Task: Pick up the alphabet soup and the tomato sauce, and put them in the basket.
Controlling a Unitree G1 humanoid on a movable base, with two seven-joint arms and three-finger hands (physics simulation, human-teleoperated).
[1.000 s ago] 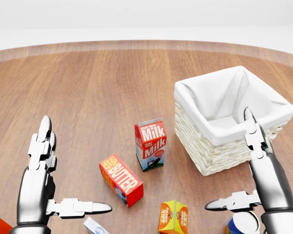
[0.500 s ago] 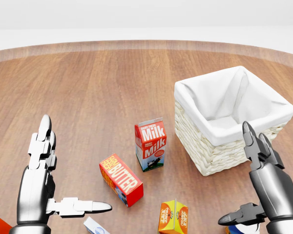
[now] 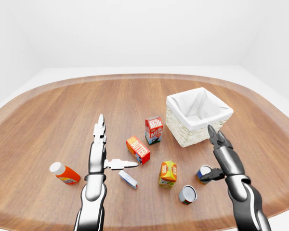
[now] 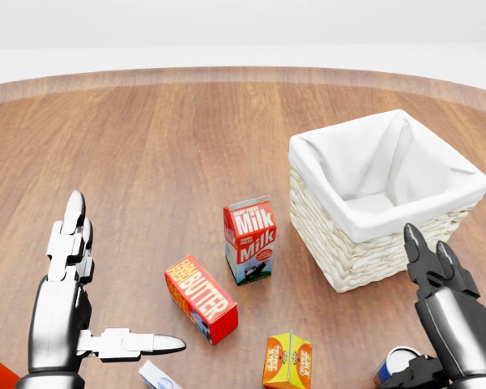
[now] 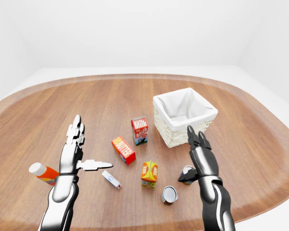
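- The right hand [image 3: 216, 159] hangs with fingers spread, its thumb beside a blue-labelled can [image 3: 203, 173] that stands on the wooden table [image 3: 62, 110]; the fingers have not closed round it.
- A second can [image 3: 187, 194] stands upright, just left of and below the first in the left-eye view (which can is soup and which is sauce cannot be told).
- The left hand [image 3: 103, 154] is spread wide and holds nothing.
- The white-lined wicker basket [image 3: 198, 117] stands above the cans, well apart from them.
- A milk carton [image 3: 153, 130], a butter box [image 3: 138, 149], an orange carton [image 3: 168, 173] and a bottle [image 3: 64, 173] are scattered about.
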